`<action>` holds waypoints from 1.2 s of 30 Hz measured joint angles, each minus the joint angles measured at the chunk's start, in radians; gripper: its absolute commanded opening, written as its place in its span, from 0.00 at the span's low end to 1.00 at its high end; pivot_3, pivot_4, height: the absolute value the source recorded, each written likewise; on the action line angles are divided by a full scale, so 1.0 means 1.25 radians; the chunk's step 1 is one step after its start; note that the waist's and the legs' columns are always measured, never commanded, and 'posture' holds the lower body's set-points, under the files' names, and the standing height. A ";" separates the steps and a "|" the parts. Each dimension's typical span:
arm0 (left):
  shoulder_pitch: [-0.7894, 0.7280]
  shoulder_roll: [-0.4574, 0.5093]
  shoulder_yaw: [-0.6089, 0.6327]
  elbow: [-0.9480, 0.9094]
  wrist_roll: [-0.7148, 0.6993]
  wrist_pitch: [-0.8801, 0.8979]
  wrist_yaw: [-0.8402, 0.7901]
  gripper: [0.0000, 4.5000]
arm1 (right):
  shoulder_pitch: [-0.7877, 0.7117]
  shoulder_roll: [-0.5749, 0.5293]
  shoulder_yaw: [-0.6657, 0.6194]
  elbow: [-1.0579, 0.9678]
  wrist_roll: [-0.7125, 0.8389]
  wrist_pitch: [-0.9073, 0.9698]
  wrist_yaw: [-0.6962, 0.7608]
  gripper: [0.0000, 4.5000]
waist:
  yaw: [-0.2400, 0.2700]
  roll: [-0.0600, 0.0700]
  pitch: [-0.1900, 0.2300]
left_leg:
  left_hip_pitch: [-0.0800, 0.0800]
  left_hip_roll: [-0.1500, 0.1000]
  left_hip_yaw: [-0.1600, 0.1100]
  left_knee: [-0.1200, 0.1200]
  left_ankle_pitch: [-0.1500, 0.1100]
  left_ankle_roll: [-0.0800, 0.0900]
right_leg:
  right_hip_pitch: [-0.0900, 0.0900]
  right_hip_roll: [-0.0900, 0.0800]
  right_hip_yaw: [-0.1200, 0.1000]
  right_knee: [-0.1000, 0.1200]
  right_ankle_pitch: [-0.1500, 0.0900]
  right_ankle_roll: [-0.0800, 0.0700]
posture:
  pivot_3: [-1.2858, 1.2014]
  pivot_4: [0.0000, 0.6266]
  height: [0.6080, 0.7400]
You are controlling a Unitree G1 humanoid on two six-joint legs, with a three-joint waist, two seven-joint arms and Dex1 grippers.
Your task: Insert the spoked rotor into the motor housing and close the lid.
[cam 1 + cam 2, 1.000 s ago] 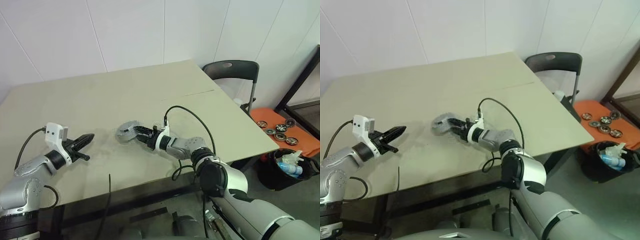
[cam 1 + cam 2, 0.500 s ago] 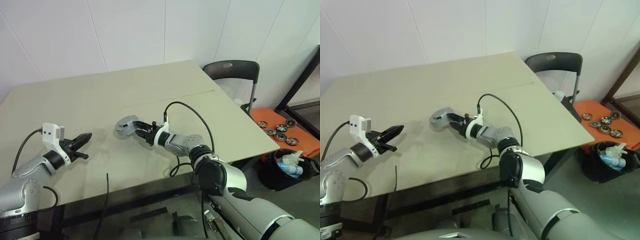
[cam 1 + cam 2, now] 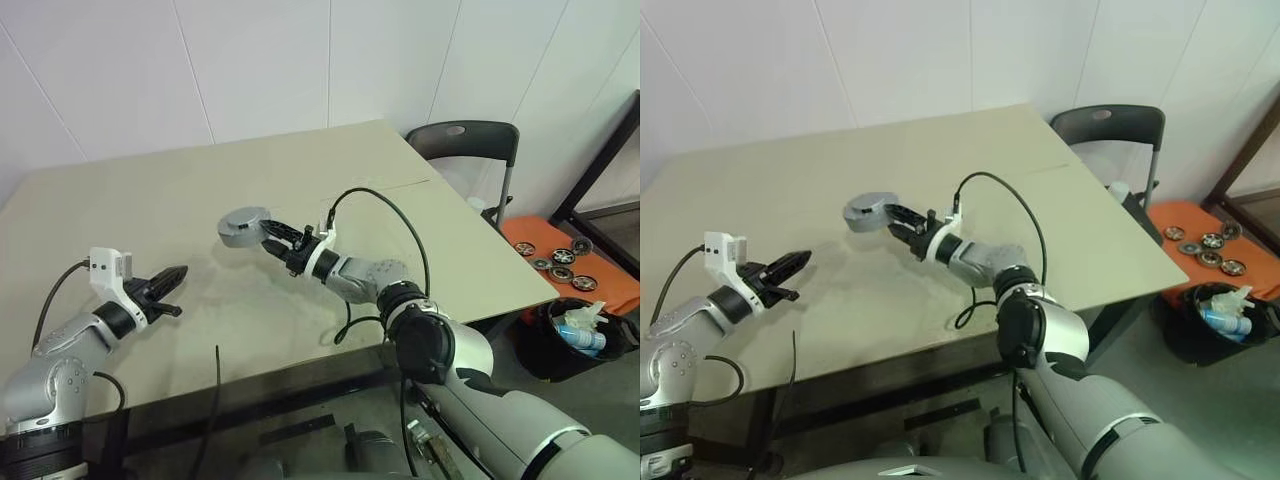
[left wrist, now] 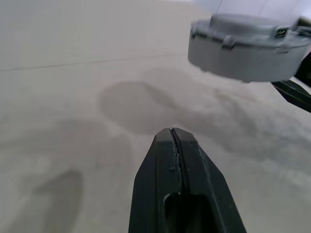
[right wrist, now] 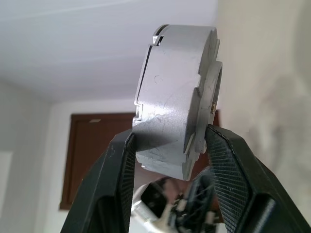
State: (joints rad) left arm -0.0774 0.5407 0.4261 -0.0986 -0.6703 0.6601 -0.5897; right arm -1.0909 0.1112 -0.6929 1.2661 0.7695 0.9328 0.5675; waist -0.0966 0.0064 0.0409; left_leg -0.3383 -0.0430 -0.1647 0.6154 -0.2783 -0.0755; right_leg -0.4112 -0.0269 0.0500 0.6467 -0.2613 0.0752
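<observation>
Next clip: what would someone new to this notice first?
The right gripper holds the closed motor housing up off the middle of the beige table, its fingers clamped on opposite sides. The left gripper, shut and empty, hovers near the table's front left. On an orange surface beyond the table's right lies a cluster of small wheels.

We see head pair looking forward and down from above over beige rectangular table (image 3: 200, 200), both eyes sharing same scene, right eye slightly offset sideways. Left wrist camera sits low near tabletop, sighting along shut black left gripper (image 4: 176, 141) toward round silver-grey metal motor housing (image 4: 245, 51) held close ahead. Right wrist camera looks along right gripper (image 5: 170, 145), very near that housing, wall behind.
</observation>
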 measured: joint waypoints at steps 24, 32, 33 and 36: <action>-0.037 -0.085 0.164 0.001 -0.360 0.122 0.160 1.00 | -0.032 -0.009 0.008 -0.022 0.000 0.052 0.036 0.47 | 0.000 -0.001 0.000 | 0.000 0.000 0.000 0.001 0.000 0.000 | 0.000 0.000 0.000 0.000 0.000 0.000 | 0.52 0.00 1.00; -0.098 -0.144 0.124 0.029 -0.433 0.162 0.206 1.00 | -0.036 -0.009 0.009 -0.022 0.000 0.057 0.037 0.47 | 0.001 -0.002 -0.001 | 0.000 0.000 0.000 0.002 0.000 0.000 | 0.000 0.000 0.000 0.001 0.000 0.000 | 0.52 0.00 1.00; -0.108 -0.148 0.124 0.033 -0.435 0.160 0.211 1.00 | -0.036 -0.008 0.009 -0.022 0.000 0.058 0.038 0.47 | 0.000 -0.002 -0.001 | 0.000 -0.001 0.000 0.002 0.000 0.000 | 0.000 0.000 0.000 0.001 0.000 0.000 | 0.52 0.00 1.00; -0.134 -0.156 0.125 0.038 -0.457 0.156 0.221 1.00 | -0.036 -0.010 0.014 -0.022 0.000 0.060 0.038 0.47 | -0.001 -0.002 -0.001 | 0.000 0.000 0.000 0.002 0.000 0.000 | 0.000 0.000 0.000 0.001 0.000 0.000 | 0.52 0.00 1.00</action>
State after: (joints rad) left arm -0.2455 0.3457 0.5818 -0.0509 -1.2415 0.8551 -0.3133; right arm -1.1355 0.0985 -0.6754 1.2385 0.7696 1.0083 0.6149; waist -0.0976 0.0036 0.0400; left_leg -0.3384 -0.0436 -0.1643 0.6176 -0.2782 -0.0758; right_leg -0.4110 -0.0269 0.0504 0.6477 -0.2611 0.0749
